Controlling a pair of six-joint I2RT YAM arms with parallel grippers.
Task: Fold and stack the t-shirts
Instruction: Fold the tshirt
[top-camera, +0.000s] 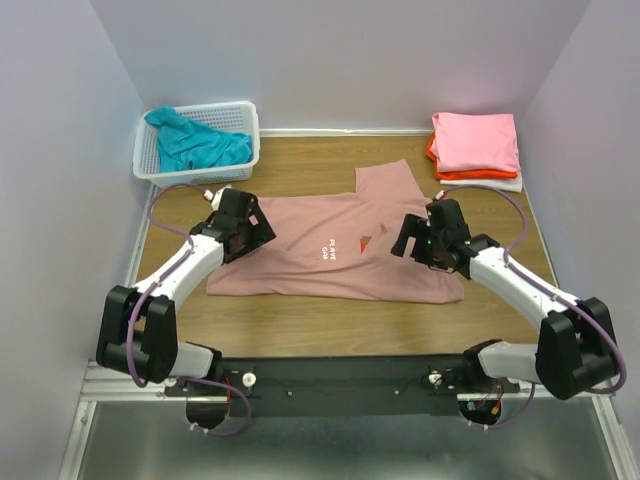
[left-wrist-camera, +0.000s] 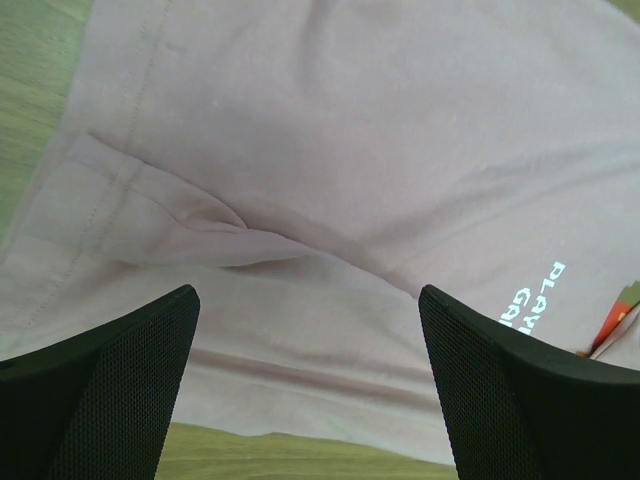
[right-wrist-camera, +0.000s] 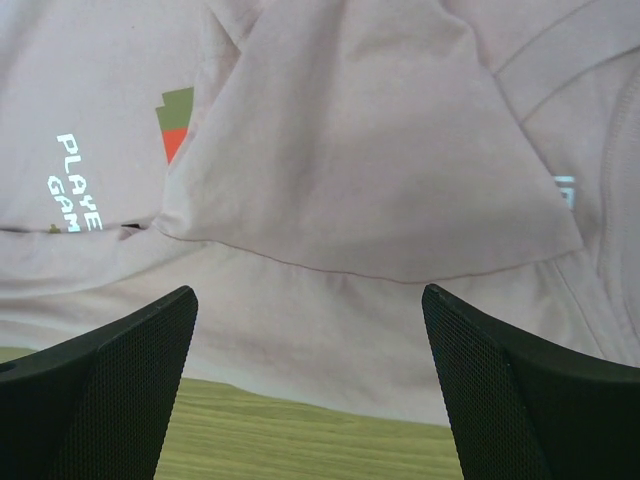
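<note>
- Two black two-finger grippers hang over one dusty-pink cloth t-shirt (top-camera: 330, 265), which lies spread flat across the middle of the wooden tabletop (top-camera: 300, 335).
- The left gripper (top-camera: 258, 232) is over the shirt's left end in the overhead view. Its jaws are spread wide with nothing between them. In its wrist view the black mesh-textured fingers (left-wrist-camera: 120, 380) frame a soft crease and a stitched hem. I honestly can't tell if the tips touch the cloth.
- The right gripper (top-camera: 408, 232) is over the right part of the shirt, jaws just as wide and empty-handed too.
- The right wrist view shows a folded-over flap (right-wrist-camera: 370, 150) of the same pink cloth lying across the chest and covering part of the print.
- What shows of the print is white blocky lettering (right-wrist-camera: 75, 185) reading "PLAYE / GAM", with a green-and-orange pixel block (right-wrist-camera: 178, 118) right beside it, both at the left of that view.
- From overhead, one sleeve (top-camera: 385, 182) pokes up toward the top of the frame from the shirt's right part.
- Upper left of the overhead view has a white plastic lattice basket (top-camera: 185, 178) with a crumpled teal t-shirt (top-camera: 195, 145) inside.
- Upper right has a folded pile, close beside the spread shirt. A bright pink t-shirt (top-camera: 478, 140) is on top, an orange t-shirt (top-camera: 470, 176) peeks out under it, and a white t-shirt (top-camera: 510, 185) is at the bottom.
</note>
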